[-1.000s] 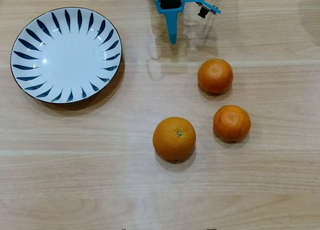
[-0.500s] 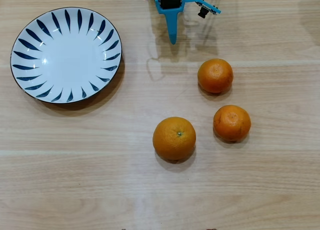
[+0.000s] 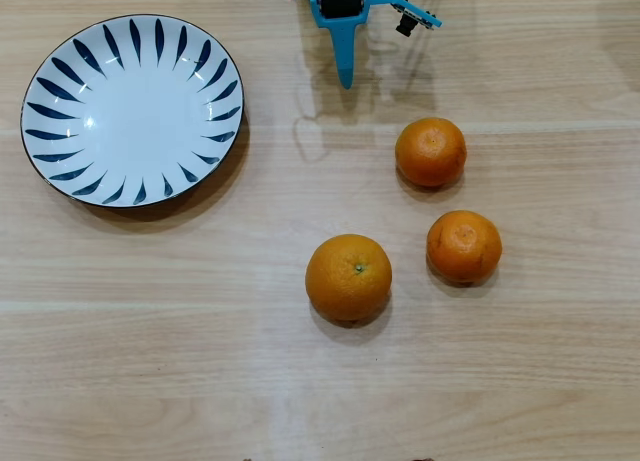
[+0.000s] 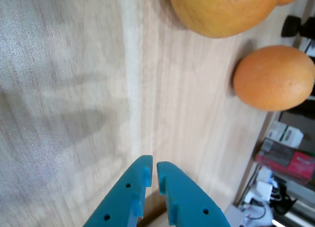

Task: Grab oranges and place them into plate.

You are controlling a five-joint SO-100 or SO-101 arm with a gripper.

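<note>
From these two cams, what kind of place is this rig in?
Probably a home or hobby workspace, not a factory: a light wood-grain table, a blue-patterned plate, three oranges, and cluttered boxes beyond the table edge in the wrist view.

plate (image 3: 132, 111) empty, top left | three oranges (image 3: 348, 277) loose on table (image 3: 200, 331) | hand (image 3: 344, 78) up top, holding nothing

No legible text, label, brand, number or sign appears in either view. Boxes (image 4: 288, 150) at the 4 o'clock edge of the wrist view carry markings too blurred to read.
</note>
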